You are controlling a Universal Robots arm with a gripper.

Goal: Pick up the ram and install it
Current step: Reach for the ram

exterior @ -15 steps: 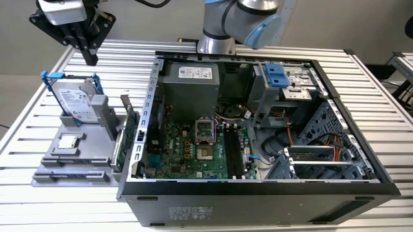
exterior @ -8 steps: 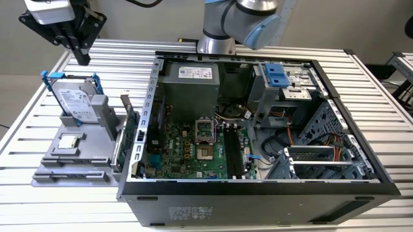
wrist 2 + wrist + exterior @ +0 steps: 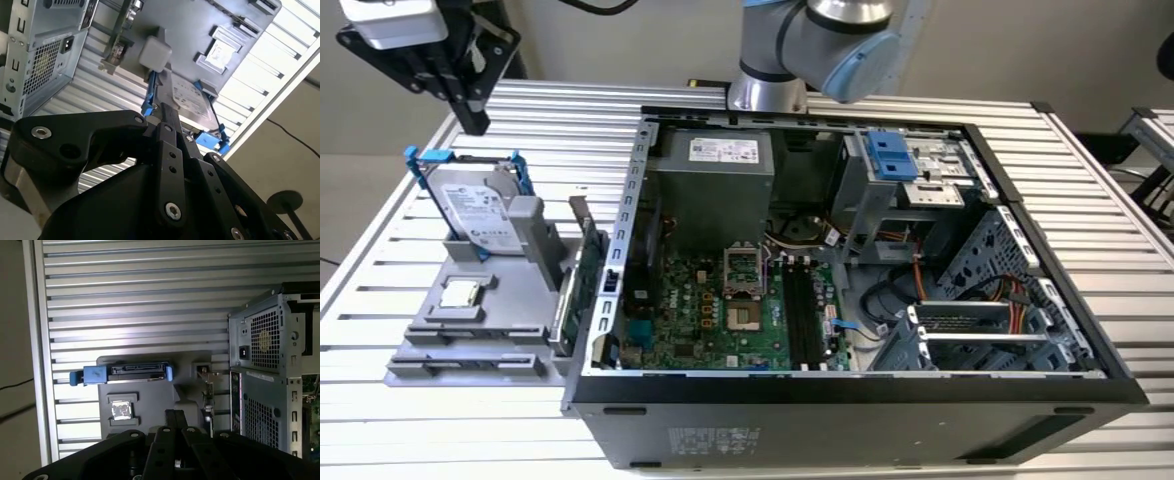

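One ram [image 3: 564,312] stands on edge at the front of the single grey holder [image 3: 480,347] on the slatted surface [image 3: 400,420], beside the one open computer case [image 3: 854,420], sharing it with one blue-framed hard drive [image 3: 478,215] and one processor chip [image 3: 460,293], while the end effector [image 3: 475,122] hangs above, fingers closed together, empty.

Ram [image 3: 579,282] was seen in the exterior view as a long, narrow, thin dark strip. It was stood on its long edge in a long slot at the front of the grey holder [image 3: 467,345]. It was outside the case, not yet installed. Chips could not be made out.
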